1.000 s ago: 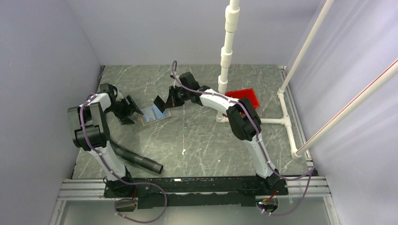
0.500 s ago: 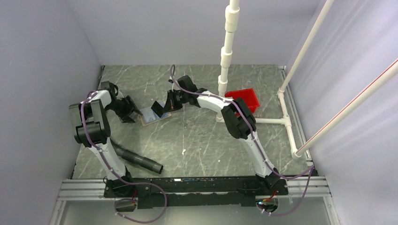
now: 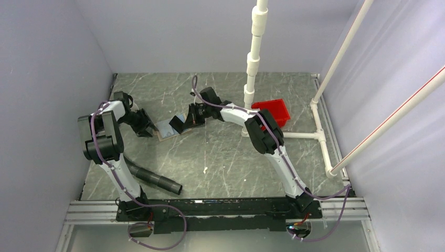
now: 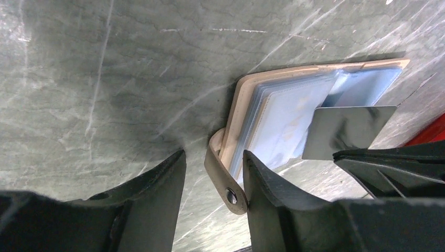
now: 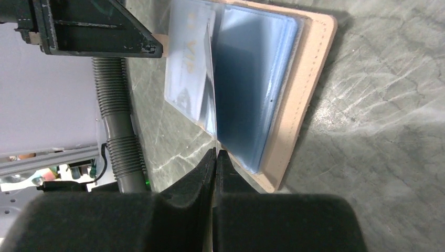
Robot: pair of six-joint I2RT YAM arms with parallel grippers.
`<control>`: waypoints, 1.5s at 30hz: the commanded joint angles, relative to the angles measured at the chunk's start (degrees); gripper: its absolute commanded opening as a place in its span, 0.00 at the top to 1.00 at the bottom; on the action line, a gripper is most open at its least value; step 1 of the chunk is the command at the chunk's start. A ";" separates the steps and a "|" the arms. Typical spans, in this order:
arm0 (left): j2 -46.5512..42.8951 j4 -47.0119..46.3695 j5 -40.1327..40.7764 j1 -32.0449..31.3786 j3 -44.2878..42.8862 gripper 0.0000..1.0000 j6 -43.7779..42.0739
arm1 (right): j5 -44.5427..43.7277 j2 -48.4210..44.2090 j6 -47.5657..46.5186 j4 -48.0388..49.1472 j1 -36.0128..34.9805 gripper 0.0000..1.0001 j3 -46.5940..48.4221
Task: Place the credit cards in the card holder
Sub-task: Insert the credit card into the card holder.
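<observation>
The tan card holder (image 3: 167,130) lies open on the table, its bluish-grey inside (image 4: 294,105) facing up. Its pale snap tab (image 4: 226,181) stands between the jaws of my left gripper (image 4: 214,178); it touches the right finger and stays clear of the left one. My right gripper (image 5: 216,153) is shut on a thin dark credit card (image 5: 212,94), seen edge-on. This credit card (image 4: 346,131) hangs tilted over the holder's inner pockets. Pale cards (image 5: 189,68) sit in the holder's sleeves.
A black ribbed hose (image 3: 155,179) lies near the left arm's base. A red tray (image 3: 273,111) sits at the back right beside the white pipe stand (image 3: 252,79). White pipes (image 3: 315,135) run along the table's right side.
My left gripper's jaws have narrowed around the snap tab at the holder's left edge. My right gripper has moved down with the card, closer over the holder.
</observation>
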State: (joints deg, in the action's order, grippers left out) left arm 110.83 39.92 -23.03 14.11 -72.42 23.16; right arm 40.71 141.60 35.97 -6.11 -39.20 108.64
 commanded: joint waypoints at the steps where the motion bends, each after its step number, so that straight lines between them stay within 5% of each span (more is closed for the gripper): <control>1: 2.94 -1.90 1.31 -1.83 0.92 0.50 -1.71 | 2.20 0.63 0.84 2.71 -0.01 1.00 2.74; 28: 3.54 -1.48 0.98 -2.68 0.99 0.72 -1.18 | -1.64 0.33 7.43 0.71 -0.03 1.00 2.52; 45: 3.67 -1.25 1.23 -2.73 0.78 0.72 -1.27 | 0.67 -4.18 6.29 1.06 0.62 1.00 -4.14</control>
State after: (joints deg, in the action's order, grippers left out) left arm 111.72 39.70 -23.09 12.67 -72.44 23.16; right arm 42.06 141.95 43.09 -4.89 -38.65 105.84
